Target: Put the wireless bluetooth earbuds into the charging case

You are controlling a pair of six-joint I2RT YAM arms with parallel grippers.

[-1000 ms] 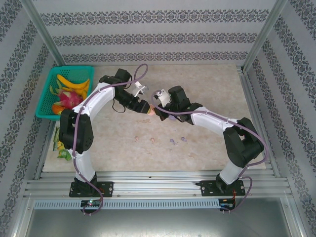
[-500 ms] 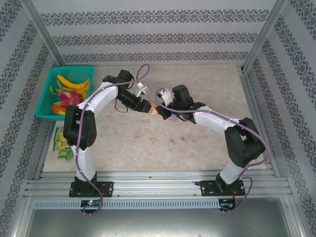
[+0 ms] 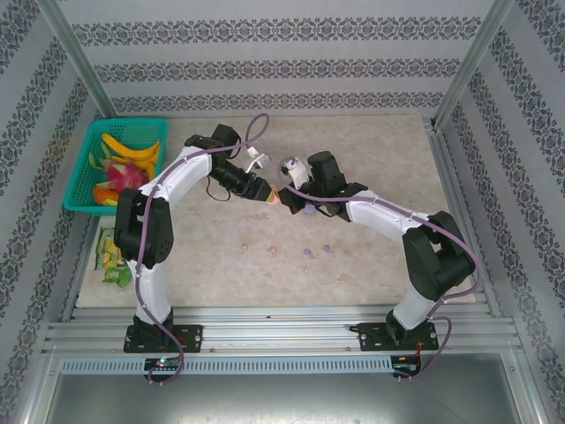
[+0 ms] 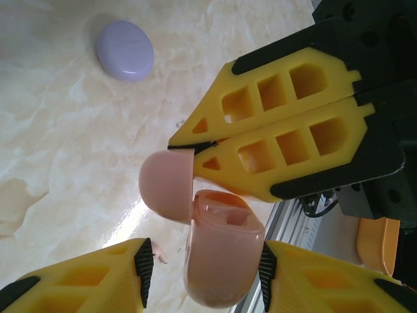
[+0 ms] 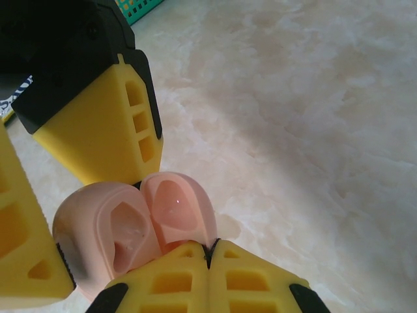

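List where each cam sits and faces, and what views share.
Top: fixed above and behind the bases, looking down on the table; both arms show, left gripper and right gripper meet mid-table.
Left wrist: looks along its own fingers, which flank the open pink case; right gripper opposite, shut against the lid.
Right wrist: looks over its own shut fingers at the case and the left fingers.
Shared: both wrist views show the case, from opposite sides.
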